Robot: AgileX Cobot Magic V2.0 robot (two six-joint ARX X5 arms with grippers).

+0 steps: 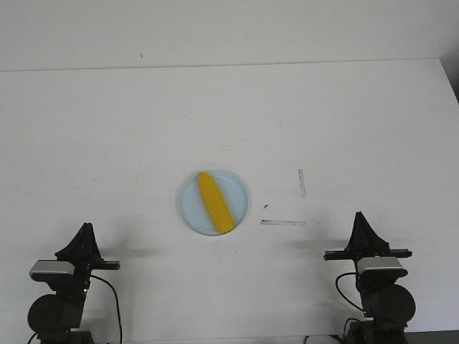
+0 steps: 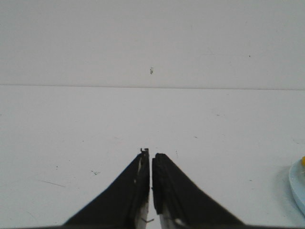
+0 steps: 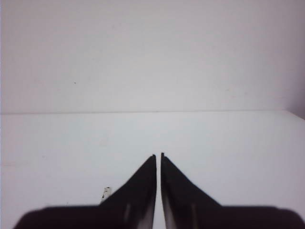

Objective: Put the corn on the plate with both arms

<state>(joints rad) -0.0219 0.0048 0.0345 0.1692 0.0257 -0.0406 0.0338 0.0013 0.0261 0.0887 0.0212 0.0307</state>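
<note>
Both claws are clenched on nothing: the left gripper sits at lower left of the front view, the right gripper at lower right. The corn lies diagonally on the pale blue plate, centre frame. A careless sweep inward could nudge the plate and roll the cob off.

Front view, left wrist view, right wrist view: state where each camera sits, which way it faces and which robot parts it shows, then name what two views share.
Front view: sits behind the arms, faces forward over the white table; shows the corn on the plate, left gripper and right gripper.
Left wrist view: on the left arm, faces along the tabletop; shows the shut left gripper.
Right wrist view: on the right arm, faces likewise; shows the shut right gripper.
Shared: front and left wrist views both catch the plate and corn.
</note>
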